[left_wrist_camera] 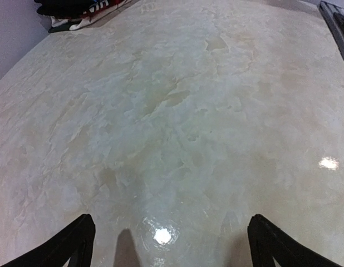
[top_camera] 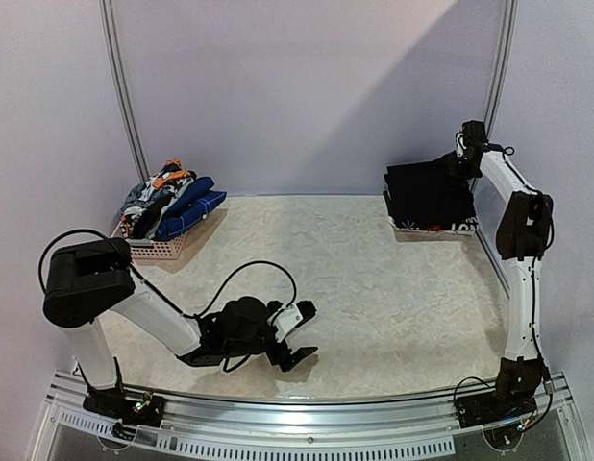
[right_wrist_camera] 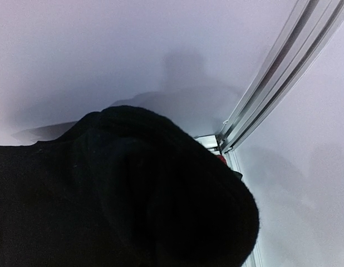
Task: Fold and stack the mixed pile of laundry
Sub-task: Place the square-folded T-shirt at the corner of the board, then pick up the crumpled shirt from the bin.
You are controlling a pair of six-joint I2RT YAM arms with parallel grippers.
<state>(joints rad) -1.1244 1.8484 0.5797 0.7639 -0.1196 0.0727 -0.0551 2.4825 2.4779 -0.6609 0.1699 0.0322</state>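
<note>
This looks like a robotics lab test booth. A marbled tabletop (top_camera: 374,288) sits between plain pale walls (top_camera: 307,86) and aluminium frame rails (top_camera: 122,96). A cabled left arm (top_camera: 153,312) and right arm (top_camera: 520,288) are bolted to a metal rail (top_camera: 307,423) at the near edge.

The left claw (top_camera: 305,334) is held low with its fingers (left_wrist_camera: 66,245) spread wide apart. The right arm (top_camera: 523,288) is stretched up tall, and the right claw (top_camera: 467,154) is pinched shut on black cloth (top_camera: 427,192).

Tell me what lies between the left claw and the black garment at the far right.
Only bare marbled tabletop; the left wrist view shows it running uninterrupted from the open left claw to the black garment.
</note>
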